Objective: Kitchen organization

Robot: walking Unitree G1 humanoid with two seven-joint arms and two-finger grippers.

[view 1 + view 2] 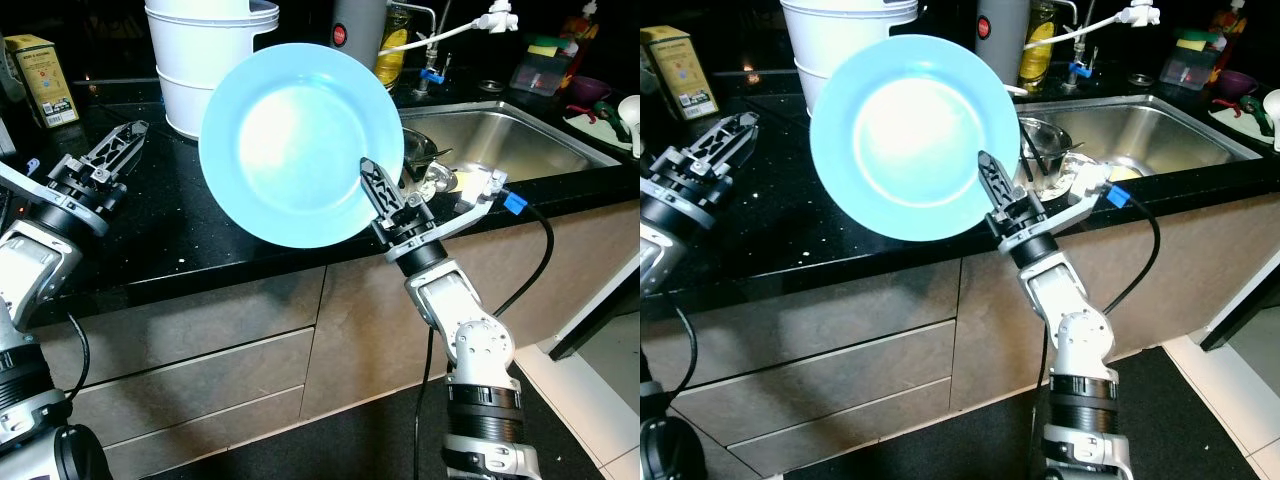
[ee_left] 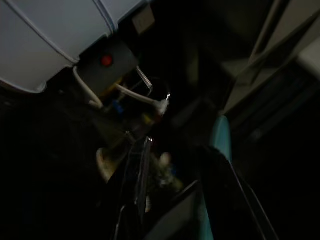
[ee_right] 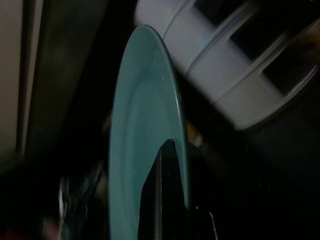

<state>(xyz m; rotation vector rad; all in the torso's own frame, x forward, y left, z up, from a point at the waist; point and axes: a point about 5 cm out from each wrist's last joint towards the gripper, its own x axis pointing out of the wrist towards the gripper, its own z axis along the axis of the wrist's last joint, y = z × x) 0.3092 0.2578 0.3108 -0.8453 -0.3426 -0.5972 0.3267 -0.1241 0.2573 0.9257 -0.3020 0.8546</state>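
We hold the light blue plate (image 1: 300, 145) by its lower rim in our right gripper (image 1: 385, 200), fingers pinched on the edge so it stands nearly upright, face toward the head camera, in the air above the front of the black counter (image 1: 150, 240) and just left of the steel sink (image 1: 500, 140); we judge this edge grip keeps it clear of the counter for carrying. Our left gripper (image 1: 115, 145) hovers over the counter's left part, fingers a little apart and empty. The plate looks round, glossy, clean and unchipped, in front of the white bucket (image 1: 205, 60).
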